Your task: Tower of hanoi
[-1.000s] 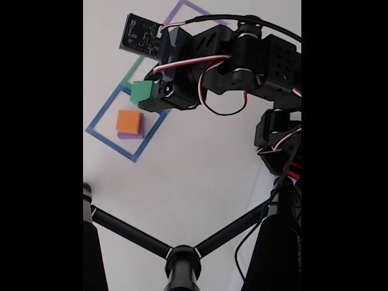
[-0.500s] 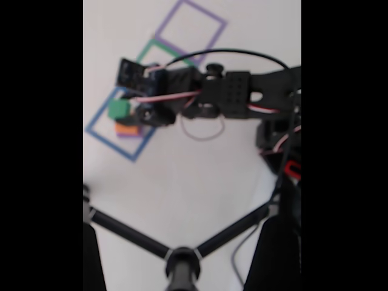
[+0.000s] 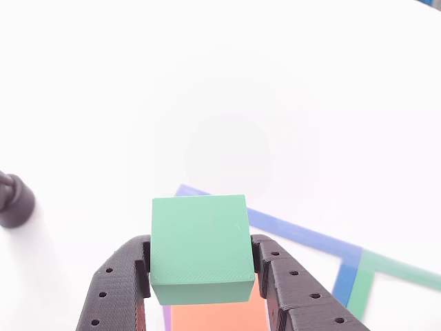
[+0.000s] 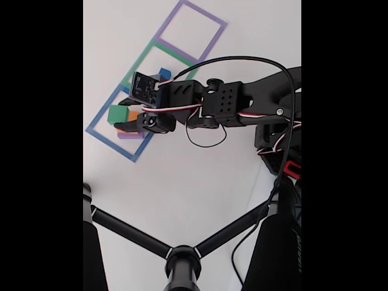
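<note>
My gripper [image 3: 201, 249] is shut on the green block [image 3: 200, 248], one black finger on each side of it. Just under the green block shows the orange block [image 3: 217, 318], with a sliver of the purple block [image 3: 166, 318] at its left. In the fixed view the gripper [image 4: 123, 115] holds the green block [image 4: 116, 113] low over the orange block [image 4: 132, 116] stacked on the purple block [image 4: 128, 136], inside the blue square outline [image 4: 108, 137]. I cannot tell whether green touches orange. The blue cube [image 4: 164, 73] sits in the green outline [image 4: 140, 62], partly behind the wrist.
The purple outline [image 4: 191, 8] lies at the far end of the row. Black stand legs [image 4: 130, 235] spread across the near side of the white table. The arm's base and cables [image 4: 276, 145] are on the right. A black knob [image 3: 14, 200] sits at the left.
The arm has swung left and down with the green block, from above the outlines' edge to just over the orange block in the blue outline. The blue cube is now uncovered.
</note>
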You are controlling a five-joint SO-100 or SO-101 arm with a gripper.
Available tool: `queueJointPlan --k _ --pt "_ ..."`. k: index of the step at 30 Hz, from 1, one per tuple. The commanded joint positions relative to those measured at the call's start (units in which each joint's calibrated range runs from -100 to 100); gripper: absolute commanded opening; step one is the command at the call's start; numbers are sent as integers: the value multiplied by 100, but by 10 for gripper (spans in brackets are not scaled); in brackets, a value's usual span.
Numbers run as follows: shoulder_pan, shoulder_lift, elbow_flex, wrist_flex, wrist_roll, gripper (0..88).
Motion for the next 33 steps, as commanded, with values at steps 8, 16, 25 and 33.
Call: queueJointPlan --k 8,16,25,33 --pt "-13 354 189 -903 59 36" --pt "73 604 226 -1195 59 33" --pt "121 604 516 -1478 59 31" --pt "93 604 580 -1551 59 30"
